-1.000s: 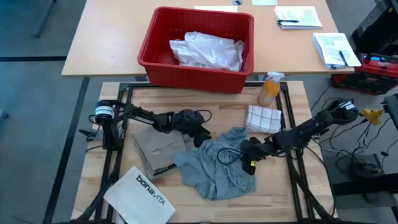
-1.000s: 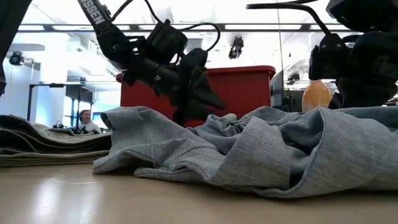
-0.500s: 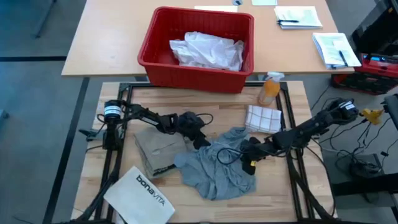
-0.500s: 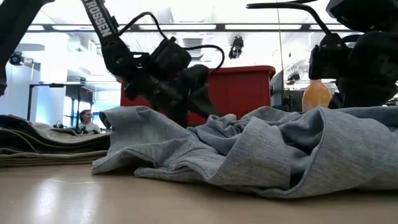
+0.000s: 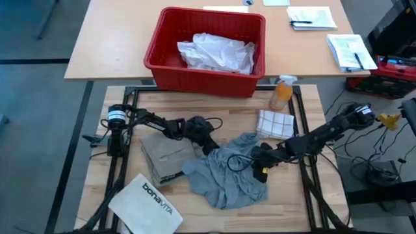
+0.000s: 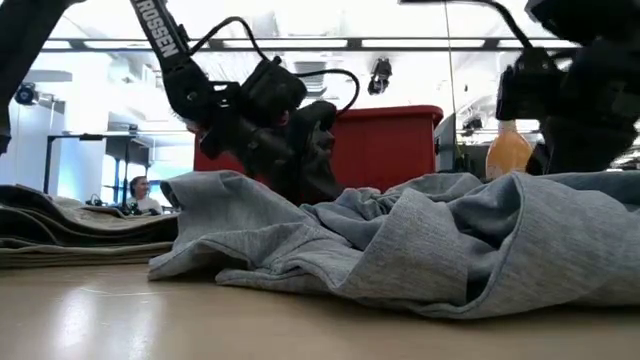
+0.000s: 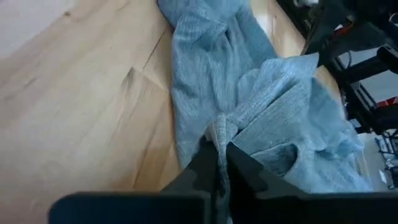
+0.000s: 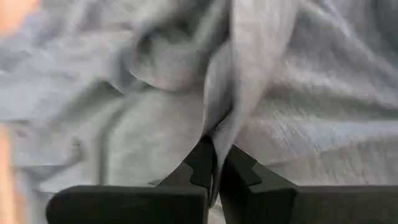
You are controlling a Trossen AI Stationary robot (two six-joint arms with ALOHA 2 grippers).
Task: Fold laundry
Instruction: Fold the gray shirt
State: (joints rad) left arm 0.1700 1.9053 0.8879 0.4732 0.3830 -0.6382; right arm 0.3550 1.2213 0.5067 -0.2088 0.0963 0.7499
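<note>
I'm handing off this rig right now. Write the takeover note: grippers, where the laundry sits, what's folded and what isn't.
Left gripper: shut on a pinched fold of the crumpled grey T-shirt, at its upper-left edge.
Right gripper: shut on the same shirt's fabric, on its right side.
Grey T-shirt: bunched mid-table, not spread or folded.
Khaki-tan garment: lies as a flat, folded stack left of the shirt; looks done.
White cloth: heaped in the red plastic basket on the far table, untouched.
Left: spread and fold the grey shirt, then the white piece.
</note>
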